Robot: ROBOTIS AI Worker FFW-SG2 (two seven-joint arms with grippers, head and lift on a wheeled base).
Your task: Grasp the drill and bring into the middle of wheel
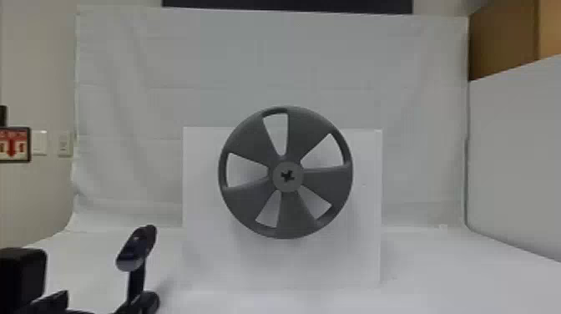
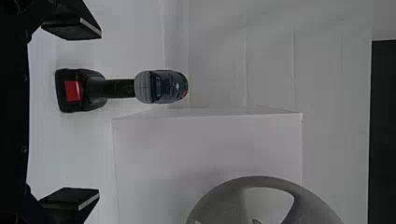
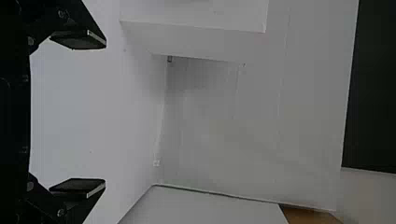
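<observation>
At the lower left of the head view is my left gripper (image 1: 52,301), beside the drill (image 1: 135,254), which stands upright on the white surface, left of the grey wheel (image 1: 250,146). The wheel's hub has a small star-shaped hole. In the left wrist view my left gripper (image 2: 100,113) is open; the drill (image 2: 161,87) stands in front of it, untouched, closer to one finger's line than the other's. The wheel (image 2: 224,198) is partly in that view too. My right gripper (image 3: 105,113) is open in the right wrist view, with nothing between its fingers.
Behind the wheel stands a white box (image 1: 200,250) on the white table surface (image 1: 438,275). A white cloth (image 1: 167,104) hangs at the back. On the right is a pale panel (image 1: 513,167) with a brown board (image 1: 501,46) above it.
</observation>
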